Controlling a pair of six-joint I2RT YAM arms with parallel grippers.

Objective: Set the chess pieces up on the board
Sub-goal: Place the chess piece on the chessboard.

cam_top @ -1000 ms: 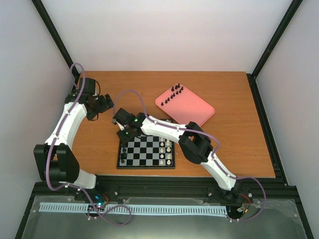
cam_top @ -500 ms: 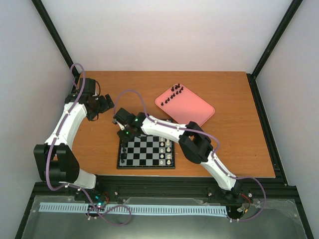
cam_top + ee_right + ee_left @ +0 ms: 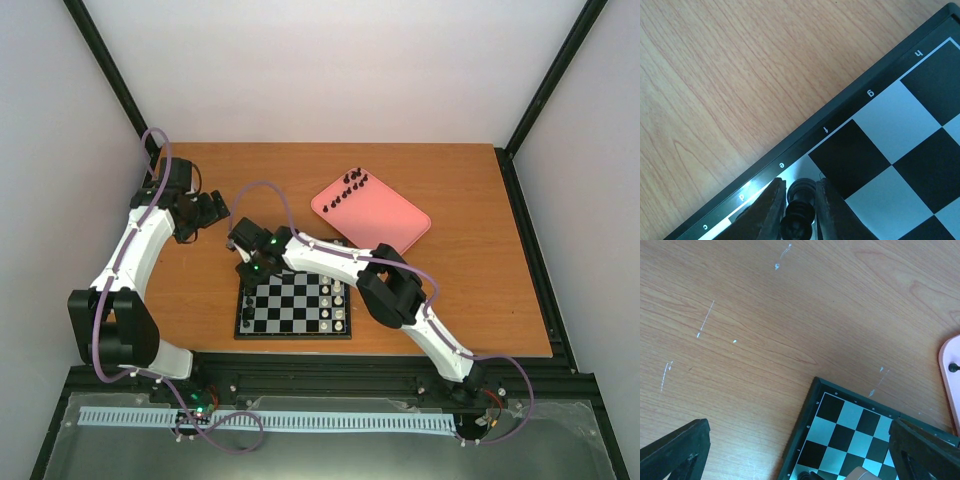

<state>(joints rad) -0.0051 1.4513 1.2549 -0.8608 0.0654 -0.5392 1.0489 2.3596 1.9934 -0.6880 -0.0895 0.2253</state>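
Note:
The board (image 3: 270, 310) lies at the table's near middle, with white pieces (image 3: 335, 305) along its right side. In the right wrist view one black chess piece (image 3: 801, 202) stands on the light edge square of the board (image 3: 900, 150) by the letter e. My right gripper (image 3: 800, 187) straddles it, its fingers (image 3: 771, 205) close on both sides with a sliver of gap, so it is just open. More black chess pieces (image 3: 348, 186) stand on the pink tray. My left gripper (image 3: 215, 210) hangs wide open over bare table, left of the board's far corner (image 3: 840, 430).
The pink tray (image 3: 385, 215) lies at the back right of the board, and its edge (image 3: 950, 385) shows in the left wrist view with a black piece (image 3: 953, 367) on it. Black frame rails run along the table's sides.
My right gripper's jaws have eased apart a little around the black piece on the board. Both arms stay where they were.

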